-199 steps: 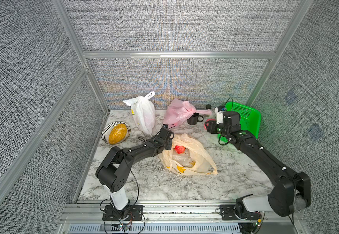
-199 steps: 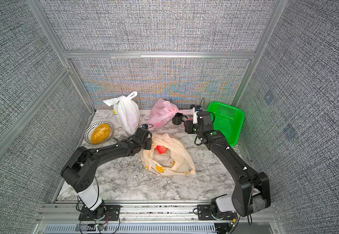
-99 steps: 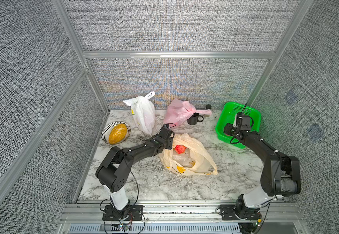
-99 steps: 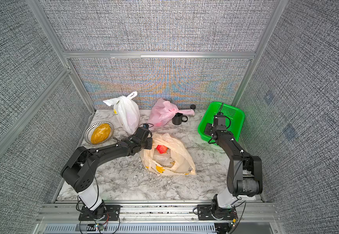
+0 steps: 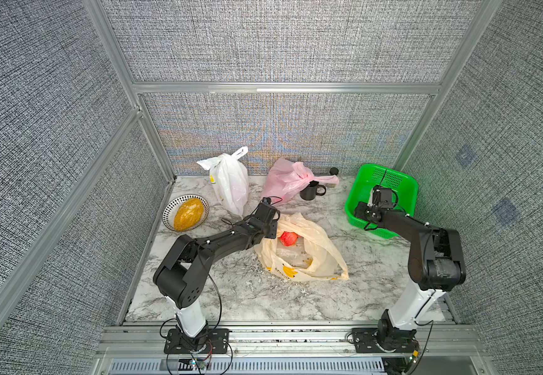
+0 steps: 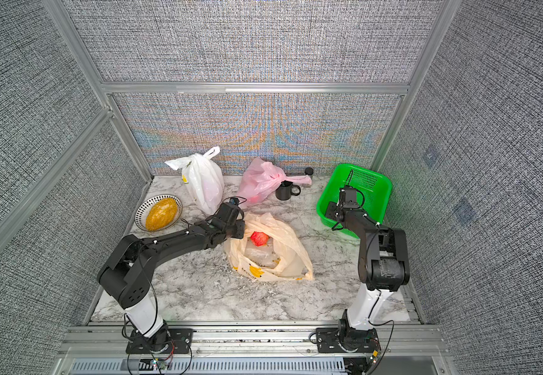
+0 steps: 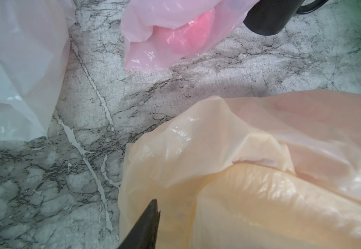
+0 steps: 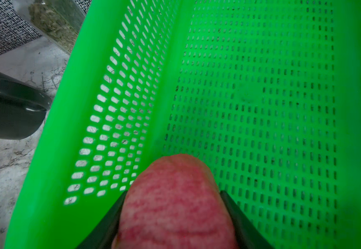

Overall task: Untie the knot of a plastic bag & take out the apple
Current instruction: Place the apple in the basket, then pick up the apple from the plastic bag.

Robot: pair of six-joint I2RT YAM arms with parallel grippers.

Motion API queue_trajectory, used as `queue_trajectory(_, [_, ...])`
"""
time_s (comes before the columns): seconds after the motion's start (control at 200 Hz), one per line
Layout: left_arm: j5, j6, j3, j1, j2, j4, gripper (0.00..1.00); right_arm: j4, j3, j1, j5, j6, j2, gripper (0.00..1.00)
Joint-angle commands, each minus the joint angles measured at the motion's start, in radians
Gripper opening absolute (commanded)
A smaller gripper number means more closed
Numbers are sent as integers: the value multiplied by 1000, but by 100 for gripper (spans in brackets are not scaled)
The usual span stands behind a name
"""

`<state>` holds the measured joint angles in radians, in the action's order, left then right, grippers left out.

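The marble table [image 5: 231, 298] bears a bowl [image 5: 167, 209], white bag [image 5: 231, 185], pink bag [image 5: 283, 181], black mug [image 5: 309, 193], green basket [image 5: 393, 177], yellow bag [image 5: 322, 256]

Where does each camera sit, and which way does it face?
Both top views: high at the front, looking down and back over the table; left arm and right arm show whole.
Left wrist: on the left arm, low over the yellow bag, facing the pink bag; one jaw tip shows.
Right wrist: on the right arm, looking into the basket; both jaws flank the apple.
Shared: top and right wrist views both show the basket.
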<state>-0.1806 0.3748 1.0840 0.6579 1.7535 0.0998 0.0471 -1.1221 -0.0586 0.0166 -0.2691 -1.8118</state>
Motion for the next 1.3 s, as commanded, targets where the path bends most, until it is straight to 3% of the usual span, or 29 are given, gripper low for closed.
queue_trajectory(0.0, [6, -2, 8, 3, -1, 12, 46, -16, -2, -3, -14, -1, -9, 59])
queue_trajectory(0.145, [6, -3, 13, 5, 2, 15, 45, -12, -10, -3, -16, 2, -12, 68])
queue_trajectory(0.445, [4, -2, 11, 8, -2, 17, 45, 17, -47, -3, -16, 14, 24, 76])
queue_trajectory(0.701, [4, -2, 7, 9, -4, 14, 44, 68, -48, 46, 2, 40, 160, 82])
queue_trajectory(0.961, [0, 1, -13, 11, -24, 3, 44, 63, -9, 58, -15, 54, 168, 81])
queue_trajectory(1.121, [-5, 6, -30, 12, -39, 0, 44, 94, 13, 157, -54, 86, 268, 80])
queue_trajectory(1.296, [-5, 4, -27, 15, -38, -4, 36, 126, 55, 346, -122, 96, 387, 71])
